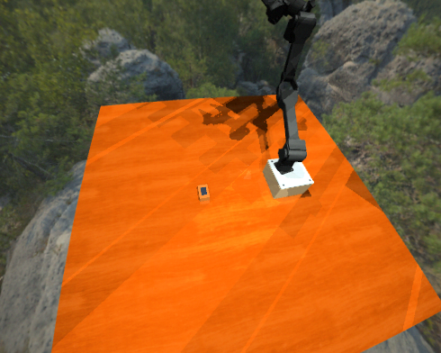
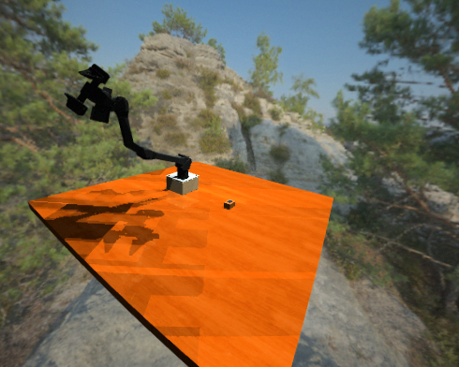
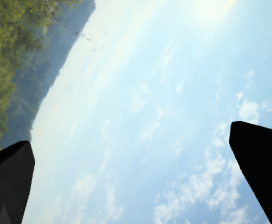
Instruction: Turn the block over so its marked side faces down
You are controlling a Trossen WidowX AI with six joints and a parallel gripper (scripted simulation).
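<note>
The block (image 1: 203,198) (image 2: 229,205) is small and orange, with a dark blue mark (image 1: 203,191) on its top face. It rests on the orange table (image 1: 166,270) (image 2: 257,300), marked side up. My gripper (image 2: 81,88) (image 3: 132,143) is open, with nothing between its widely spread fingers. It is raised high in the air, far from the block and on the other side of the arm's base in the exterior view. In the top view it is partly cut off at the top edge. The wrist view shows sky and trees between and around the fingers, and no block.
The arm's white-topped base box (image 1: 293,179) (image 2: 183,183) stands on the table, to the right of the block in the top view and to its left in the exterior view. The arm's dark shadow falls across the table. The table's edges drop off to rocks and trees.
</note>
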